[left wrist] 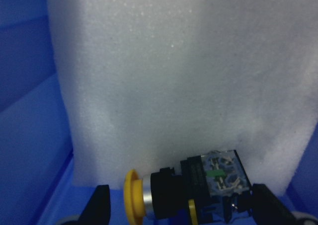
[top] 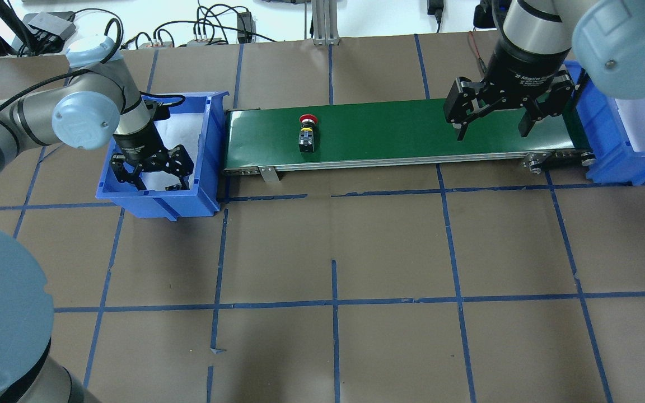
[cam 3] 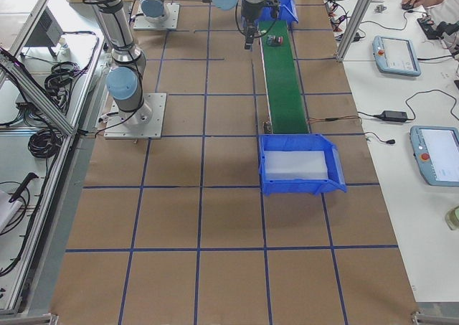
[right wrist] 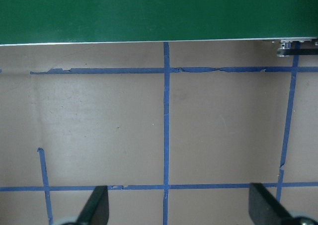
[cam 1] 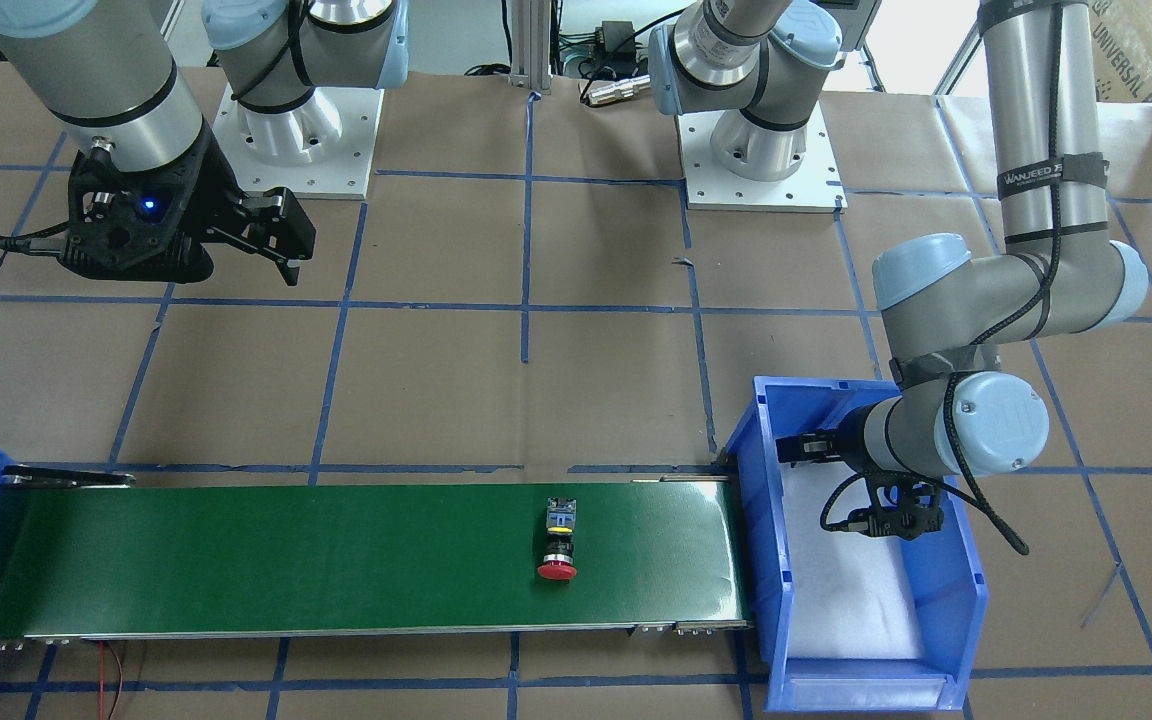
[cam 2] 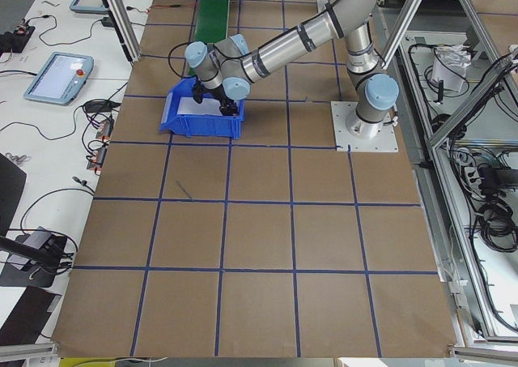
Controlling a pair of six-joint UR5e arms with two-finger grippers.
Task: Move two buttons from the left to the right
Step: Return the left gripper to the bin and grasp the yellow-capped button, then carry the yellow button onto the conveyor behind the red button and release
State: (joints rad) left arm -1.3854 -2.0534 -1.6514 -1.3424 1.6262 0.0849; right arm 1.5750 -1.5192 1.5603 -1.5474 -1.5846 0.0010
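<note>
The red button (cam 1: 558,545) lies on its side on the green conveyor belt (cam 1: 236,560), also seen from overhead (top: 307,134). The yellow button (left wrist: 189,195) lies on white foam inside the left blue bin (top: 160,198). My left gripper (top: 154,176) is down in that bin, open, with one finger on each side of the yellow button (left wrist: 102,205). My right gripper (top: 490,126) is open and empty, hanging above the table in front of the belt's right part; in its wrist view (right wrist: 180,207) only the belt's edge and the table show.
A second blue bin (top: 613,151) with a white foam liner stands at the belt's right end. The brown table with blue tape lines (top: 333,252) spreads in front of the belt. The arm bases (cam 1: 761,150) stand on it, across from the belt.
</note>
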